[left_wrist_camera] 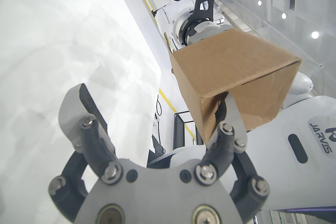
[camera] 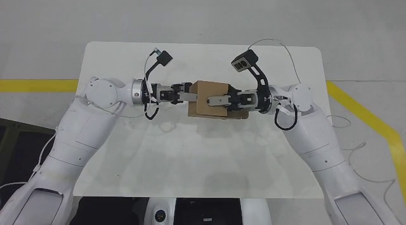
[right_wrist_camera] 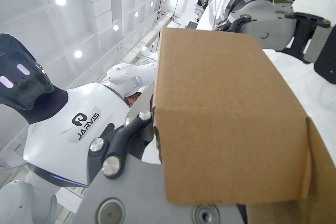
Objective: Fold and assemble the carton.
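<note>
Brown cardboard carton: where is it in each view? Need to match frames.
Top view: brown cardboard carton over the centre of the white table.
Left wrist view: carton beyond the left gripper, one finger in its open end.
Right wrist view: carton close in the foreground.
Shared landmark: the white table.

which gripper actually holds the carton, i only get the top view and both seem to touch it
Observer: The right gripper. Its wrist view shows one finger pressed flat against a side wall of the carton.
Operator: so is the left one gripping too
Observer: No, the left gripper is open. One finger is tucked into the gap at the carton's end, and the other stands clear of the carton.
</note>
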Tool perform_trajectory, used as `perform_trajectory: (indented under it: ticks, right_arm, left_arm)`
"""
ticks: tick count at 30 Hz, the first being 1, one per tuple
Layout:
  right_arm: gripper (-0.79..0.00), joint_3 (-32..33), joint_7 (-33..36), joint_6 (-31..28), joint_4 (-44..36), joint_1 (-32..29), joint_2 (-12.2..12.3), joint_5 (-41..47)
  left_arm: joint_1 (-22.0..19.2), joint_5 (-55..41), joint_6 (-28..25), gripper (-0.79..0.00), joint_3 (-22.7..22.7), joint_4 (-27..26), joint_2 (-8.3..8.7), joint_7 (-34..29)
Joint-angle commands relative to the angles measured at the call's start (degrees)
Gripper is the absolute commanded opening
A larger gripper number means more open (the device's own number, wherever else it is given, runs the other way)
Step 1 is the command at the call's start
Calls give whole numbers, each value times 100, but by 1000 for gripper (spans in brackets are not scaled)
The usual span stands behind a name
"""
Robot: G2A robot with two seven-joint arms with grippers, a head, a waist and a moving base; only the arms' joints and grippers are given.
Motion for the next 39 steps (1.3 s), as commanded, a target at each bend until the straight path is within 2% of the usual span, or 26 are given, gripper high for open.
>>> perform_trajectory:
  ticks: [1,14,16,22,27,31,39]
  right_arm:
    - [-785,-1,3,2,-1,1,0,0]
    - [-785,-1,3,2,-1,1,0,0]
    - [-785,9,-196,96,-85,-82,12,-152]
    - [-785,265,-313,368,-166,-240,113,-553]
    - [-785,416,-330,655,-256,-337,186,-817]
    - [-785,325,-395,791,-244,-307,180,-898]
    - [-785,35,-446,771,12,-61,102,-845]
  left_arm:
    - [-2,33,-10,0,-61,35,10,53]
    - [52,282,-29,0,-291,38,62,204]
    - [62,316,-90,0,-331,35,75,167]
    - [103,361,-202,0,-791,236,175,274]
    - [191,271,-229,0,-1055,165,246,158]
    - [302,370,-334,0,-1014,-32,268,-43]
    - [324,692,-448,0,-714,-204,234,-10]
